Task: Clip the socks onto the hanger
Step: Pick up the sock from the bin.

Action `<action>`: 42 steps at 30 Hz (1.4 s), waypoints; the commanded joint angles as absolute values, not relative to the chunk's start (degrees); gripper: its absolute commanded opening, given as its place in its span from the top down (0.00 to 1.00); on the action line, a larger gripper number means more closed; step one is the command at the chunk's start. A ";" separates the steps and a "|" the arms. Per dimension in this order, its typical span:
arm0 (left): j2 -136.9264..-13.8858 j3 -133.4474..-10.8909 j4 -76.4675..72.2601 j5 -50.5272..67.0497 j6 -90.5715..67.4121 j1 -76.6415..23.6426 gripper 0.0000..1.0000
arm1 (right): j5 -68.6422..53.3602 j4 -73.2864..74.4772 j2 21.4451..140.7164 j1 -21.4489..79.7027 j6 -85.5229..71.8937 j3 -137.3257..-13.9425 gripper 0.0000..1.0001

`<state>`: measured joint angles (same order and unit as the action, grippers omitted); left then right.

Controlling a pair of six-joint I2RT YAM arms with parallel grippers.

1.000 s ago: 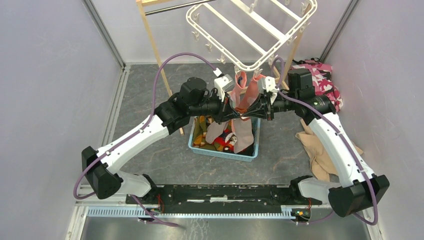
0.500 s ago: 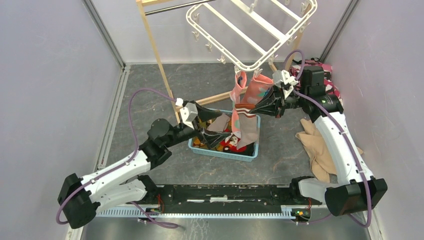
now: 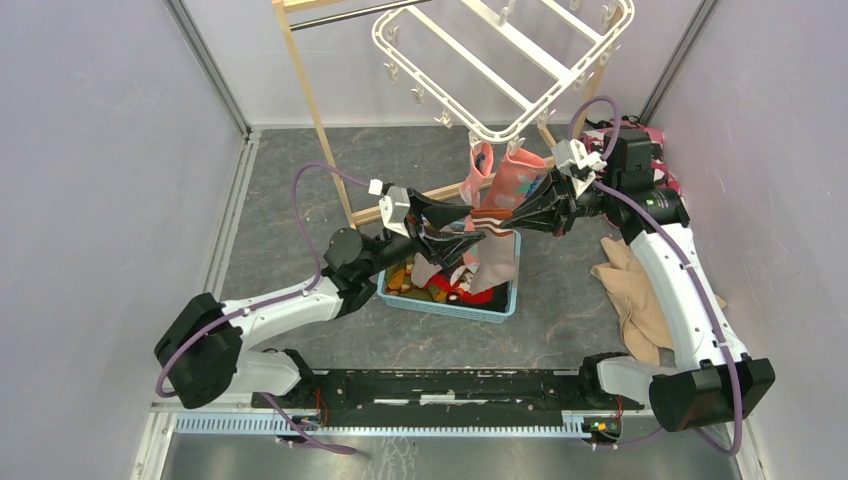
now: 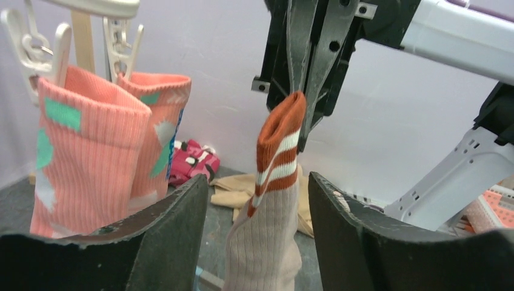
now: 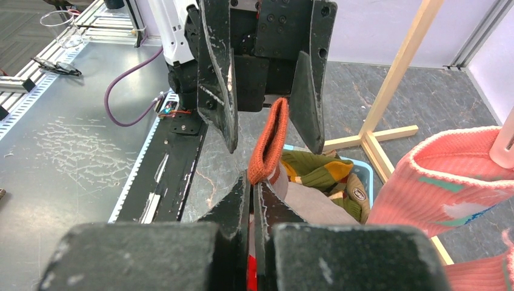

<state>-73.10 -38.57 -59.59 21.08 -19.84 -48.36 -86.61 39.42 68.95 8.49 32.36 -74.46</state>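
1. Socks come first: one brown sock (image 4: 276, 157) with an orange and white striped top hangs in the air above the blue basket (image 3: 497, 310), just under the white hanger (image 3: 497, 133).
2. The right gripper (image 5: 250, 182) is squeezed tight on the top edge of that sock.
3. The left gripper (image 4: 257, 182) is spread wide, with one finger on each side of the striped top, not touching it.
4. Two pink socks (image 4: 91, 157) hang from clips (image 4: 124, 42) on the hanger close by.
5. I think the job now is for the left gripper to take hold of the striped top too.
6. To do it well, it should close slowly on the striped part, a little below the right gripper, so the two do not bump.
7. Then the top can be pulled flat and pushed into a free clip (image 3: 441, 118).
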 commanded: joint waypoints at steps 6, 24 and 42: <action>-75.81 -41.84 -70.48 23.77 -25.69 -48.56 0.55 | -88.46 38.62 68.47 8.16 33.27 -76.46 1.00; -75.47 -42.48 -68.01 25.38 -23.87 -48.69 0.98 | -82.56 39.36 67.51 6.26 33.68 -76.64 0.81; -65.04 -46.85 -37.47 22.62 -9.11 -49.06 0.98 | -62.69 25.49 66.54 -14.00 33.83 -75.06 0.45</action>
<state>-64.99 -43.35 -39.22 22.04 -12.84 -48.47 -67.31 34.48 68.07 -13.89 35.00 -78.37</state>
